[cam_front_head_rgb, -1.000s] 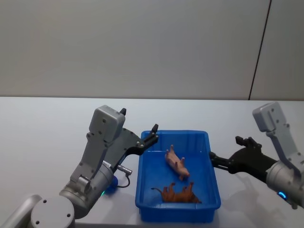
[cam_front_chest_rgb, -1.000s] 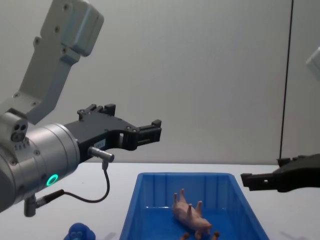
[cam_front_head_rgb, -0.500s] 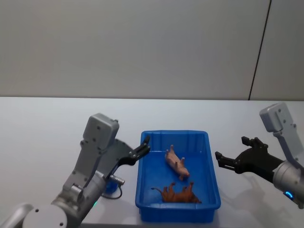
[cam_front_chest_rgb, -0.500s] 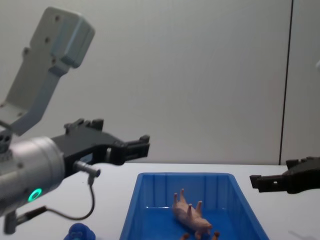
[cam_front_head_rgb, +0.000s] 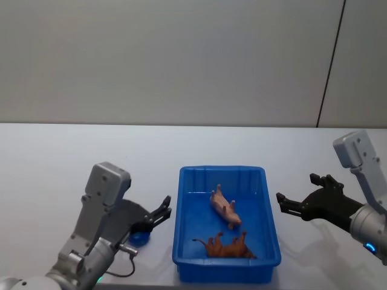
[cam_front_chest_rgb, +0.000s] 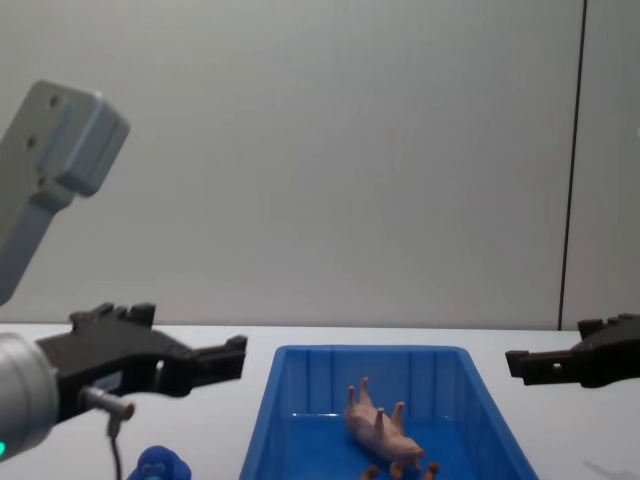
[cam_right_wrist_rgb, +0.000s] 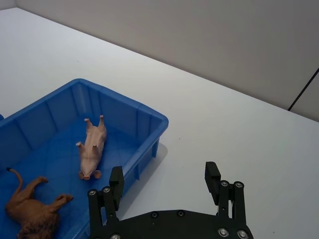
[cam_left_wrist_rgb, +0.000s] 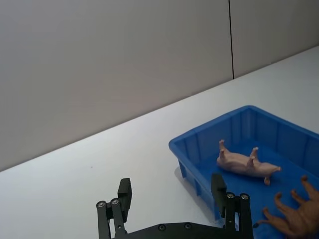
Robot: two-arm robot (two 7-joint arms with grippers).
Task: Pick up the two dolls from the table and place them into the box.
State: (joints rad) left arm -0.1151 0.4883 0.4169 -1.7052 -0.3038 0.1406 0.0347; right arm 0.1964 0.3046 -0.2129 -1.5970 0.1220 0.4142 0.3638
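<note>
Left gripper [cam_front_head_rgb: 163, 211] hangs empty with its fingers spread, just left of the blue box [cam_front_head_rgb: 179, 212], over the table [cam_front_head_rgb: 60, 157] and near a small blue object [cam_front_head_rgb: 140, 237]. Right gripper [cam_front_head_rgb: 296, 190] is also spread wide and empty, off the box's right side. Both dolls lie inside the box: pink pig [cam_front_head_rgb: 225, 207] on its back mid-box, brown lion [cam_front_head_rgb: 228, 246] on its side at the near end.

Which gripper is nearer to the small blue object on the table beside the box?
Left. The left gripper hovers close above the small blue object; the right gripper is beyond the box, on its opposite side.
</note>
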